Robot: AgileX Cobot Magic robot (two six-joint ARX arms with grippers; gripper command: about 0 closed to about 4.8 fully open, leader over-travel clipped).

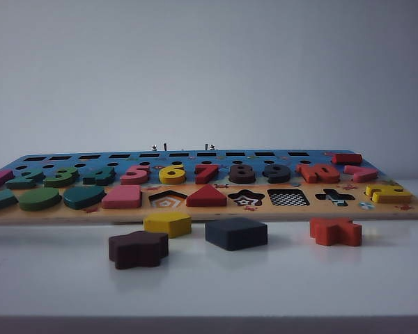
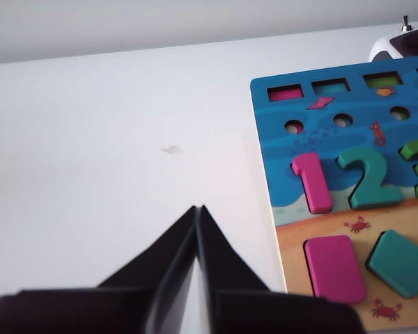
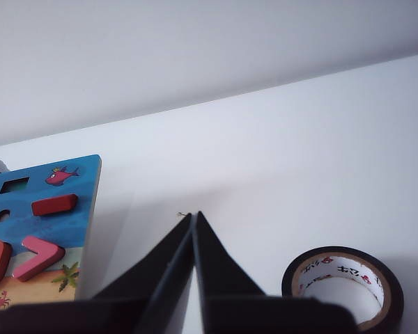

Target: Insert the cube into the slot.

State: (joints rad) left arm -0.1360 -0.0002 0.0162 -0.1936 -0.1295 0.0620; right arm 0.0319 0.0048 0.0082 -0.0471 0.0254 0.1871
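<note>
Nothing has been grasped yet. The cube (image 1: 236, 233) lies on the worktop (image 1: 209, 285) before the board, near the checkered slot (image 1: 288, 197). The left tool (image 2: 197, 212) and right tool (image 3: 193, 217) are pressed together, apparently empty; one must be opened and brought over the cube.

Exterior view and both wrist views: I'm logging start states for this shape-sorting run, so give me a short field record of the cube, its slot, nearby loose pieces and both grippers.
cube: navy square block, flat on the table in front of the board
slot: checkered square cut-out, unfilled
board: puzzle board, lying flat
loose pieces: yellow pentagon, brown star, orange cross, all off the board
left gripper: shut, holding nothing, above bare table beside the board's number 1 side
right gripper: shut, holding nothing, near tape roll
</note>
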